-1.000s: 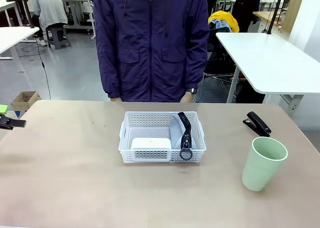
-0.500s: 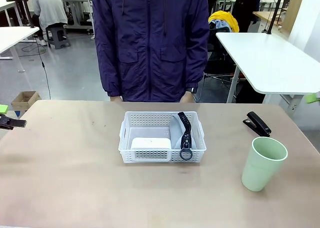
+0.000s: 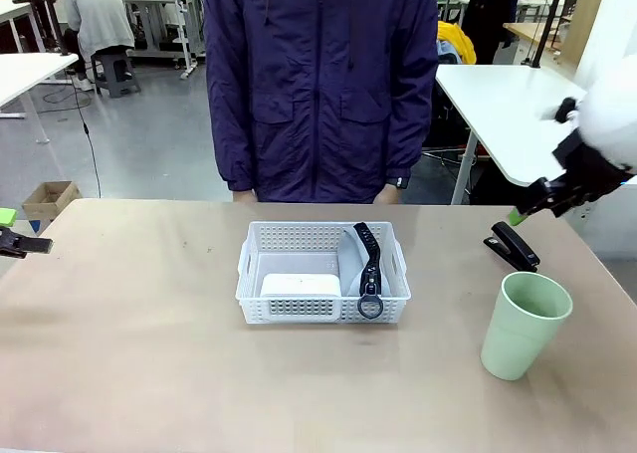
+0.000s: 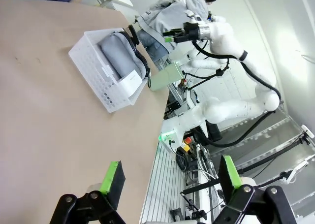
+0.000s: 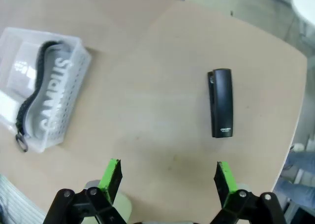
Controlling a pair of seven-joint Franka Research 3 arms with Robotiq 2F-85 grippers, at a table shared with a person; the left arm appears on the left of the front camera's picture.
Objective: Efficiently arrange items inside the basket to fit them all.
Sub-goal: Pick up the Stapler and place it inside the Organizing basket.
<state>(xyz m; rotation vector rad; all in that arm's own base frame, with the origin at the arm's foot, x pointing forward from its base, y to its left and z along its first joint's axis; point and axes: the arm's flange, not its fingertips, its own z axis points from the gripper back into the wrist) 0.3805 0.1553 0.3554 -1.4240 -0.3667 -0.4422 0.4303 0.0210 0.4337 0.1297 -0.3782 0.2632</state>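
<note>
The right pincer hangs with its green-padded fingers spread wide and nothing between them, pointed down at the worktop well to the right of the basket. Its white arm enters from the right, the forearm raised above the far corner and the wrist bent downward. From the wrist camera, the black stapler lies flat and closed just ahead of the fingers, nearer one of them than the other. It sits well apart from the basket, out toward the far right of the worktop. The pale green cup stands upright, mouth up, to the right of the basket and closer to the robot's side than the stapler.

The left pincer is also spread wide and empty. It is held well above the worktop, near its edge on the basket's left, its wrist rolled so that the basket appears tilted and far ahead.

The white perforated basket sits near the middle of the worktop with one long side facing the robot. Inside it, the white box lies flat in the left part, against the near wall. The grey soft case stands on edge in the right part, its black strap and ring draped over the near rim. A person in a dark blue jacket stands beyond the basket at the far edge, arms down.
</note>
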